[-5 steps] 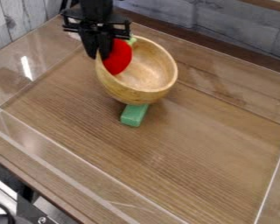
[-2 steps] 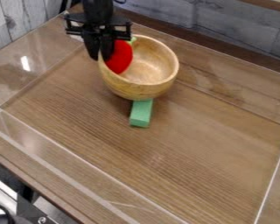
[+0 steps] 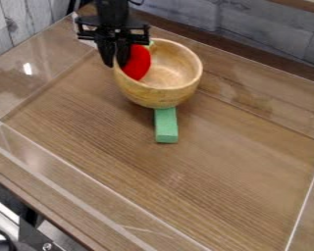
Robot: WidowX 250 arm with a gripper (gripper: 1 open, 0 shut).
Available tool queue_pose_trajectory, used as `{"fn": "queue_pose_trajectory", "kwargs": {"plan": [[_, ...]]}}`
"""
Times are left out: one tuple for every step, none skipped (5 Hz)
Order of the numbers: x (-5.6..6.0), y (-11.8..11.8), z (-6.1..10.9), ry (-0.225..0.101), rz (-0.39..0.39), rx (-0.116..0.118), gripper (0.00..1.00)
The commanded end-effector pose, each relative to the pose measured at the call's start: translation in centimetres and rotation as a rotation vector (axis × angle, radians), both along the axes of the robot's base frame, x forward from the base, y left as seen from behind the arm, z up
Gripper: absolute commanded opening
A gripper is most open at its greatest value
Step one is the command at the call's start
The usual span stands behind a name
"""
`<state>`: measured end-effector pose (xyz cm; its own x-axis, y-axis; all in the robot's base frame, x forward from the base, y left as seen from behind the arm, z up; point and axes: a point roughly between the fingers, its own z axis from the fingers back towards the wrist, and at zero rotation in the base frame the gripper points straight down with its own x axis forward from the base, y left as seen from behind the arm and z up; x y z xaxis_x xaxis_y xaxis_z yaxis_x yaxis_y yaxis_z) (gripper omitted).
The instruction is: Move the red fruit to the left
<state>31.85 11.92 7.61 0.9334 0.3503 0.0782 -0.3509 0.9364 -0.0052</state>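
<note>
The red fruit (image 3: 138, 63) is small and bright red, with a bit of green at its top. It lies at the inner left side of the wooden bowl (image 3: 171, 86), below the rim. My black gripper (image 3: 125, 59) comes straight down from above and is shut on the bowl's left rim, beside the fruit. Its fingers cover the fruit's left side. Whether the fruit touches the bowl wall I cannot tell.
A flat light-green block (image 3: 165, 125) lies on the wooden table (image 3: 186, 186) just in front of the bowl. Clear plastic walls (image 3: 28, 74) ring the table. A grey plank wall stands behind.
The bowl has slid a little to the right and back with the gripper at its left rim. The green block has shifted right and shows more fully.
</note>
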Motion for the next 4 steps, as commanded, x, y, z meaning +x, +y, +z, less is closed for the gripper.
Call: {"fn": "queue_pose_trajectory", "kwargs": {"plan": [[1.36, 0.32, 1.41, -0.056, 0.006, 0.023, 0.00], [1.62, 0.24, 1.19, -0.054, 0.007, 0.016, 0.00], [1.90, 0.13, 1.12, -0.055, 0.010, 0.010, 0.00], [2.20, -0.01, 1.07, -0.055, 0.014, 0.003, 0.00]]}}
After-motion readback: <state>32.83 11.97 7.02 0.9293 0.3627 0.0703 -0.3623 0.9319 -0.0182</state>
